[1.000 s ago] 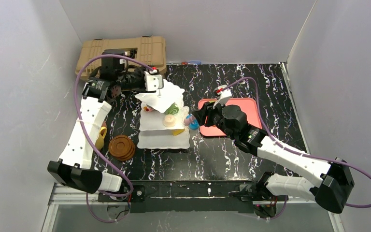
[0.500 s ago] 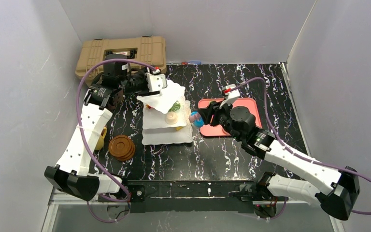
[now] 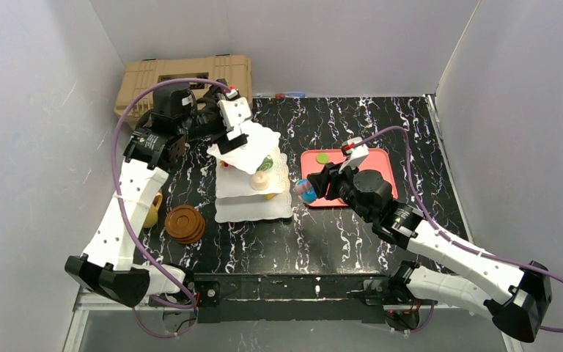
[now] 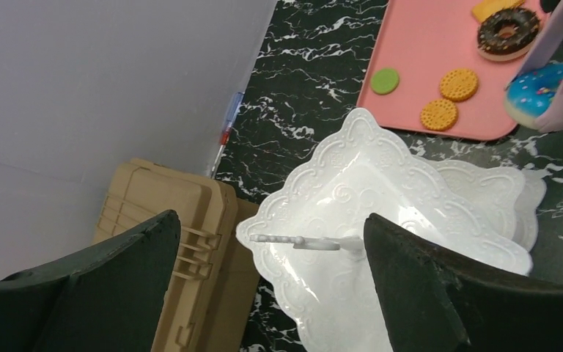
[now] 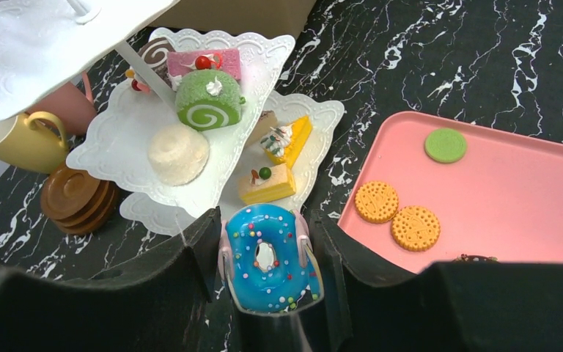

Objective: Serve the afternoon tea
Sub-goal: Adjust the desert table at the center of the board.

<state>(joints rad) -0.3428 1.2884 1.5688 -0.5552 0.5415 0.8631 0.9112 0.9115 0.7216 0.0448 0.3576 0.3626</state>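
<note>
Nearest the arm bases, the stack of brown saucers sits on the table with the yellow cup just beside it and a pink cup close by, partly hidden under the stand's top plate. Neither cup stands on a saucer, so that part of the serving looks not yet begun. A little farther in, the right claw is clenched on a blue sprinkled doughnut and hovers over the table between the 3-tier stand and the pink tray, just off the stand's bottom plate. The stand is partly filled. Its middle plate carries a green swirl roll, a cream bun, a pink slice and a chocolate roll, and its bottom plate shows 2 yellow cake slices. Beyond, the tray holds 2 orange biscuits, 1 green biscuit and a chocolate doughnut, all left to move. Farther back, the left claw is released, its jaws spread wide on either side of the stand's white top post without touching it. Below it the top plate is bare. The tan case lies farthest. I judge the serving roughly half done.
</note>
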